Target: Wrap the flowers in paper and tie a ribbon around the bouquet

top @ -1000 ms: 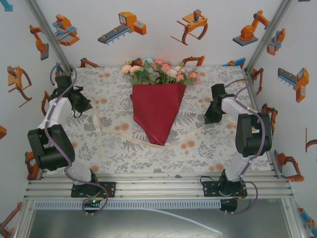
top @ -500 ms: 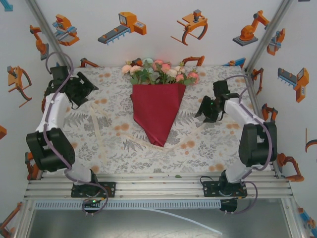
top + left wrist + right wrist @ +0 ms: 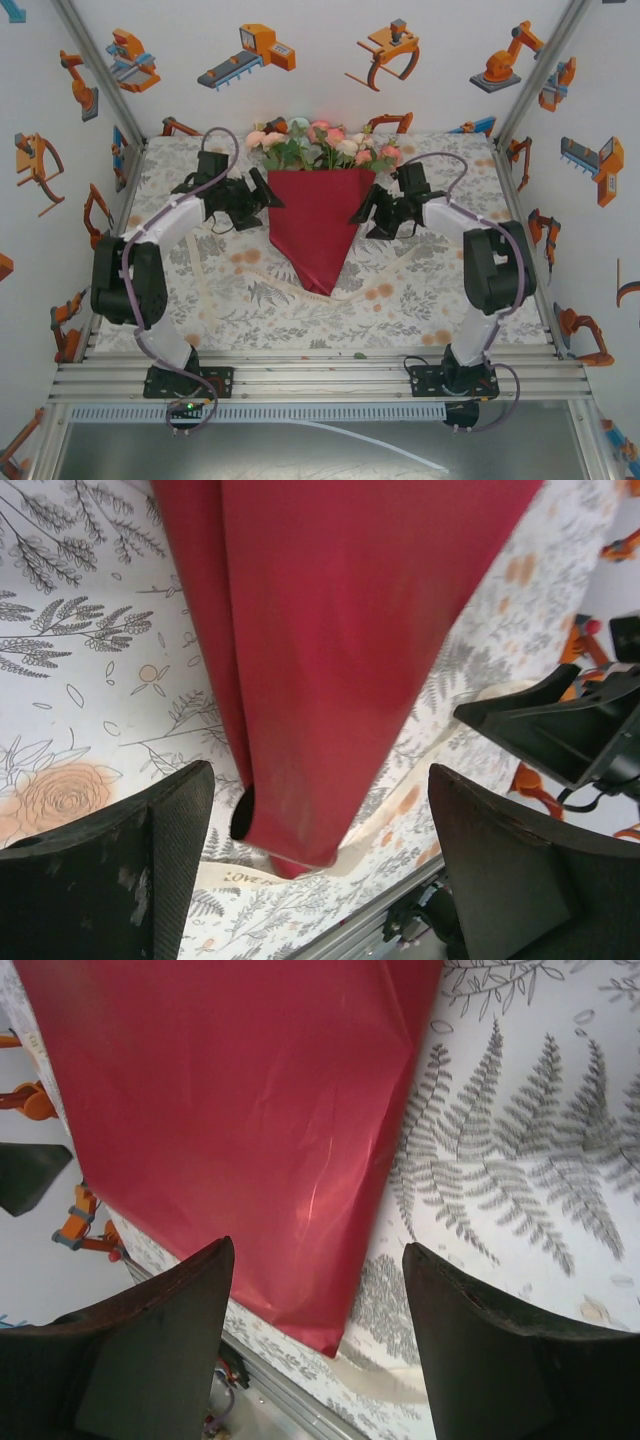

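The bouquet lies in the middle of the table. Its flowers (image 3: 320, 145) fan out at the far end, and the dark red paper (image 3: 318, 228) forms a cone pointing toward me. The cream ribbon (image 3: 215, 290) lies flat on the cloth and passes under the cone's tip (image 3: 232, 876) (image 3: 400, 1380). My left gripper (image 3: 272, 194) is open at the cone's left edge, and the paper (image 3: 340, 630) shows between its fingers (image 3: 320, 775). My right gripper (image 3: 362, 206) is open at the cone's right edge, over the paper (image 3: 230, 1110), with nothing gripped (image 3: 318, 1248).
A leaf-and-orange-dot tablecloth (image 3: 440, 300) covers the table. Walls with printed robot pictures close in the left, right and back. An aluminium rail (image 3: 320, 375) runs along the near edge by the arm bases. Free cloth lies on both sides of the cone.
Both arms have swung inward from the table's sides to the edges of the paper cone. Both grippers went from shut to open. The ribbon's ends lie loose on the cloth.
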Available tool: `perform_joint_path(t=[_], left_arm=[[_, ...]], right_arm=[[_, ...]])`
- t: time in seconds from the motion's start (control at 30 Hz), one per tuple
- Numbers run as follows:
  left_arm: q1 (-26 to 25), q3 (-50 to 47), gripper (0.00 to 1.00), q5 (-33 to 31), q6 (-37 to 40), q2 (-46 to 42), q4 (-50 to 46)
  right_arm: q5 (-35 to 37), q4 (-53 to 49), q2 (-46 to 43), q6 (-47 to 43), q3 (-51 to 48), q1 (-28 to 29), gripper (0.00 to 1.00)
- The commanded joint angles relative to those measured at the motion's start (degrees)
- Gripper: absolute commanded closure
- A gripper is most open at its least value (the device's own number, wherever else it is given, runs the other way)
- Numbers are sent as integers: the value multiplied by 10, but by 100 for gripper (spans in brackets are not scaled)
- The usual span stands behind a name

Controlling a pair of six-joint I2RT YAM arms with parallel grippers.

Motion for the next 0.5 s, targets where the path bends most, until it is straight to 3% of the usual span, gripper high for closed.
perform_joint_path(t=[0.0,0.2,0.47], left_arm=[[-9,8,21,4,21,28,24],[-11,1,30,38,-1,97,98],[-16,-18,52,72,-44,135,170]], right_arm=[[-22,45,38,25,34,14,37],[-27,58,91,35,51,26,39],[-19,79,108,52,37,33,49]])
